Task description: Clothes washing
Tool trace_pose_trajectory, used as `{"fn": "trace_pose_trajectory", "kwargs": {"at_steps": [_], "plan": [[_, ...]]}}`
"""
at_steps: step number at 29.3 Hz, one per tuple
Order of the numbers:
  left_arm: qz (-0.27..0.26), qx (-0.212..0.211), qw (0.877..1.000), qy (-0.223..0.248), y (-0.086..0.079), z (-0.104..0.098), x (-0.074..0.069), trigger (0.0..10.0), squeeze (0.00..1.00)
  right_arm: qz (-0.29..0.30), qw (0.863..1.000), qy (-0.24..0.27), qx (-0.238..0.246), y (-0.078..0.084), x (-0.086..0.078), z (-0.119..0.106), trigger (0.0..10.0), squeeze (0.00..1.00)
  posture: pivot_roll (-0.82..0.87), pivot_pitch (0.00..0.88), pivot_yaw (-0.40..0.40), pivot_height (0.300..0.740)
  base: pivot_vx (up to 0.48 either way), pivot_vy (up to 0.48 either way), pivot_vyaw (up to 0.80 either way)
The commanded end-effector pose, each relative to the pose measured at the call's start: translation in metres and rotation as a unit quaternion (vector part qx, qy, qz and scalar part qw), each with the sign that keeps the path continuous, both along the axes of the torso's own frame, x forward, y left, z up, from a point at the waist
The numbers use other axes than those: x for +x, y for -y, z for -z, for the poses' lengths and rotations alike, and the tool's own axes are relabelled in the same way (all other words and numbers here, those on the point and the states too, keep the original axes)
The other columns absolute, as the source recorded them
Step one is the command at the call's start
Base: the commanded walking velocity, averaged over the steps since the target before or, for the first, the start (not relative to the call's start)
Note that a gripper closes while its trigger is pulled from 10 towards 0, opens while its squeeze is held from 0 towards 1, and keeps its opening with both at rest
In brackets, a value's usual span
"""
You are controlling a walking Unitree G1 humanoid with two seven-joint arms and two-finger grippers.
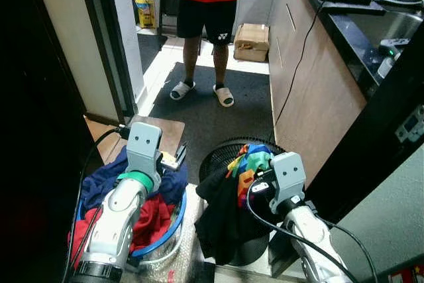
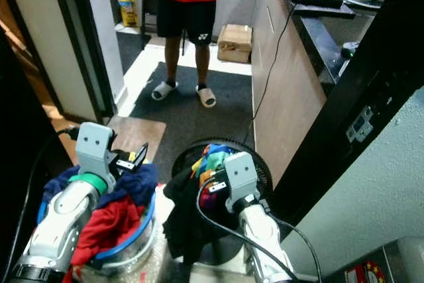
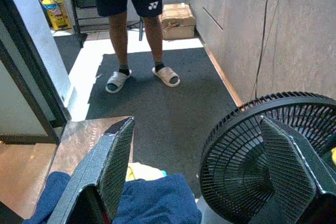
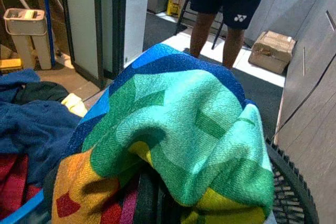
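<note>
The multicoloured cloth (image 4: 173, 145) was bunched directly in front of the right hand (image 1: 255, 180), draped with a black garment (image 1: 222, 220) over a round black fan grille (image 3: 247, 156). The right hand was closed on the cloth. Just beside the fan, on the robot's left, a blue-rimmed basin (image 1: 173, 223) held dark blue (image 1: 109, 173) and red laundry (image 1: 149, 220). The left hand (image 1: 173, 156) hovered above this basin with its fingers (image 3: 113, 166) spread wide and holding nothing. Beyond lay a dark floor mat (image 1: 218, 117), on which a person in a red shirt, dark shorts and slippers (image 1: 209, 18) stood. A cardboard box (image 1: 252, 41) sat behind the person, near the cabinet under the tabletop (image 1: 358, 21).
</note>
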State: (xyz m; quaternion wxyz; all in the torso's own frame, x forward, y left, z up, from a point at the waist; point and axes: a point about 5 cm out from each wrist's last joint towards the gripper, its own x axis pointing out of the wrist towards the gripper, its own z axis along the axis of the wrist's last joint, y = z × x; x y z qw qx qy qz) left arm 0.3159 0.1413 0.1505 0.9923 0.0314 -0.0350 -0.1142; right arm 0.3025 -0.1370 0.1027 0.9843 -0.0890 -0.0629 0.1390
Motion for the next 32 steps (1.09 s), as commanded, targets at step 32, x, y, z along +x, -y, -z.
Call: {"fn": "trace_pose_trajectory", "kwargs": {"at_steps": [32], "plan": [[0.003,-0.001,1.000,-0.014,0.0026,0.0041,-0.0025,10.0,0.00,0.001,1.000,-0.001,-0.008,0.0010,0.0004,0.0031,10.0,0.00,0.09,0.000,-0.006,0.740,-0.100,0.000,0.00]]}}
